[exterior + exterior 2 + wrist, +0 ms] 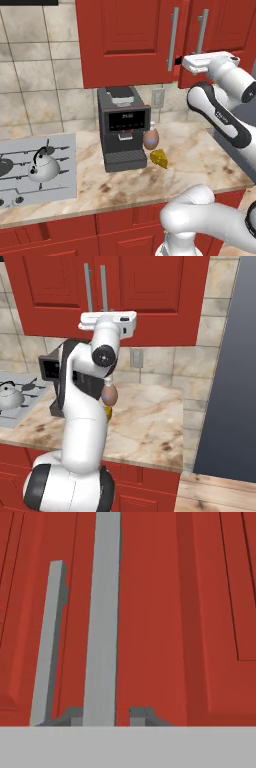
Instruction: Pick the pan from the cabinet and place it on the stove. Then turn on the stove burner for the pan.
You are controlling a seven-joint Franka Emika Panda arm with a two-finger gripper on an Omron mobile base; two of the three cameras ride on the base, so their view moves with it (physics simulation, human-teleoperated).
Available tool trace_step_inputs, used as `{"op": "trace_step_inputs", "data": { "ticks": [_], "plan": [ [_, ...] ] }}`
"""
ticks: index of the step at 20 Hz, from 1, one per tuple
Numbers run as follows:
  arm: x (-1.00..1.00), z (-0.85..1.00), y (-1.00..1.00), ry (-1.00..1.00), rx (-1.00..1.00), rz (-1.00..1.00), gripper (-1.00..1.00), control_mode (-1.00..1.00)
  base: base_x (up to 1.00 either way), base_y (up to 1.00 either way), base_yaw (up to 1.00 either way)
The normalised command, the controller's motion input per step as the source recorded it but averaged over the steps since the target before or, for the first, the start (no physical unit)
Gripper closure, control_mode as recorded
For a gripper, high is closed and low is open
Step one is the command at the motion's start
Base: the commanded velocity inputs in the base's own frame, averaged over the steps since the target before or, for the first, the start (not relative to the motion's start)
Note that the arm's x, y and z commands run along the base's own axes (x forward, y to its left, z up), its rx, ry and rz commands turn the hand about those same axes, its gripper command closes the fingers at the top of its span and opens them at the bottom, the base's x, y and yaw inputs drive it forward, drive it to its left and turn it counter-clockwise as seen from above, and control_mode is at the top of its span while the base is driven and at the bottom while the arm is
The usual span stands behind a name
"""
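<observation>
The red cabinet (125,40) hangs on the wall with both doors closed. The pan is hidden. My gripper (107,714) is up at the cabinet front, its two fingertips (142,713) straddling the lower end of a vertical silver bar handle (102,612). The left tip touches the bar and a thin gap shows on the right, so the jaws stand slightly open. From the left base view the gripper (180,61) sits at the right handle's lower end. The stove (67,150) lies at the counter's left with a silver kettle (42,165) on it.
A black coffee machine (122,127) stands on the marble counter below the cabinet, with an egg-shaped object (151,138) and a cheese wedge (160,158) beside it. A second bar handle (47,642) runs left of the gripped one. A tall dark panel (230,381) bounds the counter's right.
</observation>
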Motion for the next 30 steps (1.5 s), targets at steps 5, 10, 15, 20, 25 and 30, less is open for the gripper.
{"op": "trace_step_inputs", "data": {
  "ticks": [5, 10, 15, 20, 25, 30],
  "plan": [
    [-0.82, 0.38, -0.48, 0.00, 0.00, 0.06, 1.00, -1.00, 0.00, 0.00, 0.00],
    [-0.77, 0.35, -0.49, 0.00, 0.00, 0.05, 1.00, -1.00, 0.00, 0.00, 0.00],
    [-0.73, 0.23, -0.59, 0.03, 0.00, 0.00, 1.00, -1.00, 0.00, 0.00, 0.00],
    [-0.63, -0.01, -0.33, 0.02, 0.00, 0.00, -1.00, -1.00, 0.00, 0.00, 0.00],
    [-0.57, 0.00, 0.05, -0.06, 0.00, 0.00, -1.00, -1.00, 0.00, 0.00, 0.00],
    [-0.63, 0.08, 0.61, -0.06, -0.06, -0.05, -1.00, -1.00, 0.00, 0.00, 0.00]
  ]
}}
